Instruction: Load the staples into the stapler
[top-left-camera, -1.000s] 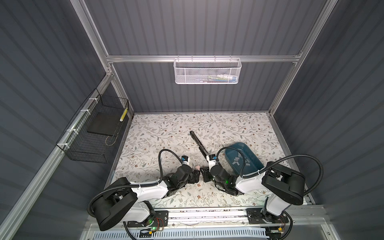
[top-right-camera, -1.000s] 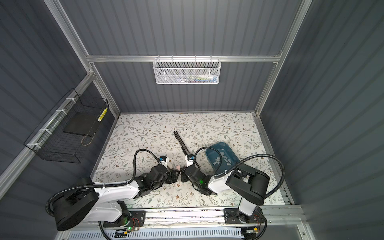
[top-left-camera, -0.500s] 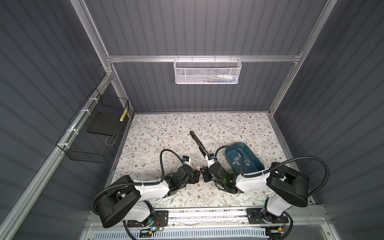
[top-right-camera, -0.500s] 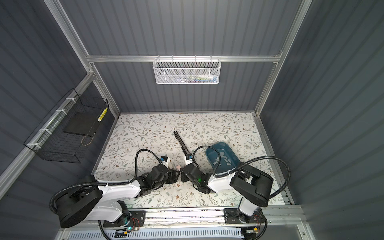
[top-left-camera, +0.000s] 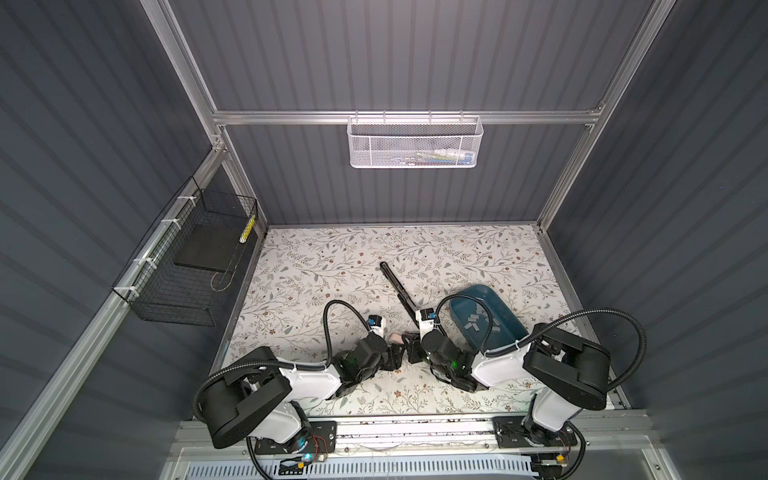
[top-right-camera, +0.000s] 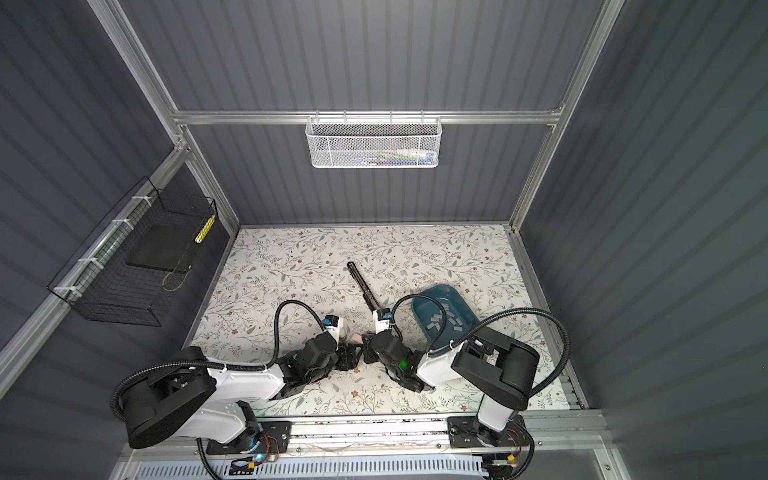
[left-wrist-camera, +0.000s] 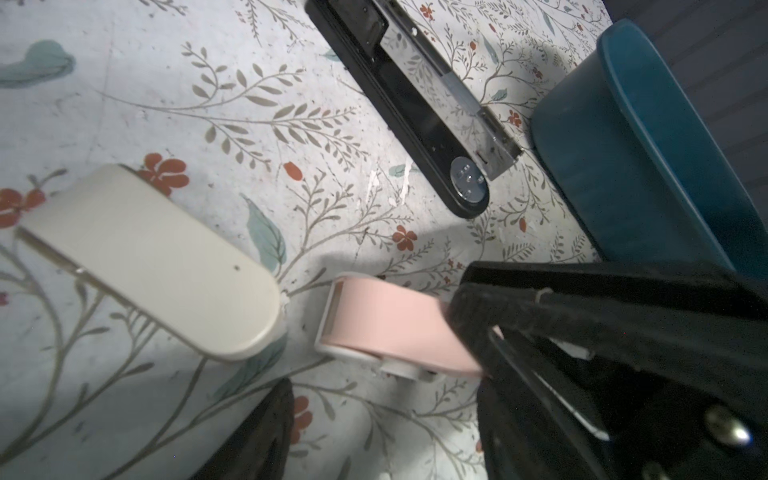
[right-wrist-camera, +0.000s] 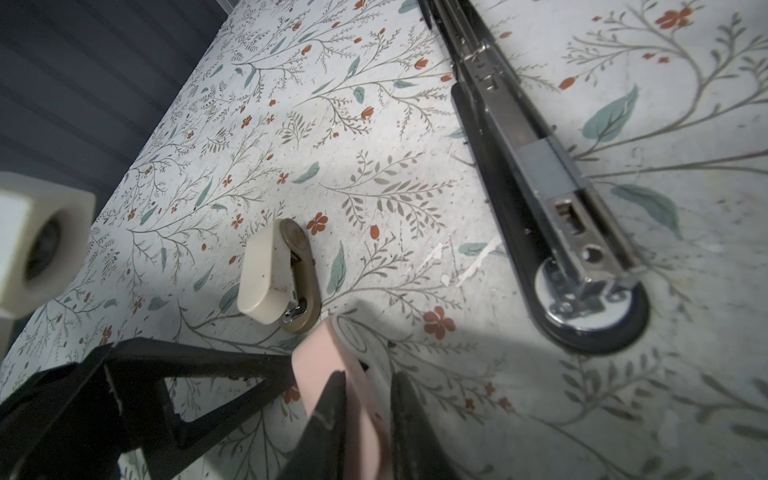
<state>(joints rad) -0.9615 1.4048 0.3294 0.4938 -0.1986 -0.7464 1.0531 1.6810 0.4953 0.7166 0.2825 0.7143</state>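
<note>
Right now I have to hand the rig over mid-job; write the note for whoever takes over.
Left gripper: open, close beside the pink stapler; contact unclear.
Right gripper: shut on the pink stapler, low over the table's front.
Staples: loose in the blue tray, on the right.
Black stapler lies opened flat mid-table; cream stapler lies next to the pink one.
Done: pink stapler grasped.
Left: no strip is picked yet. Probably open the pink stapler, fetch a strip from the tray, load, close.
</note>
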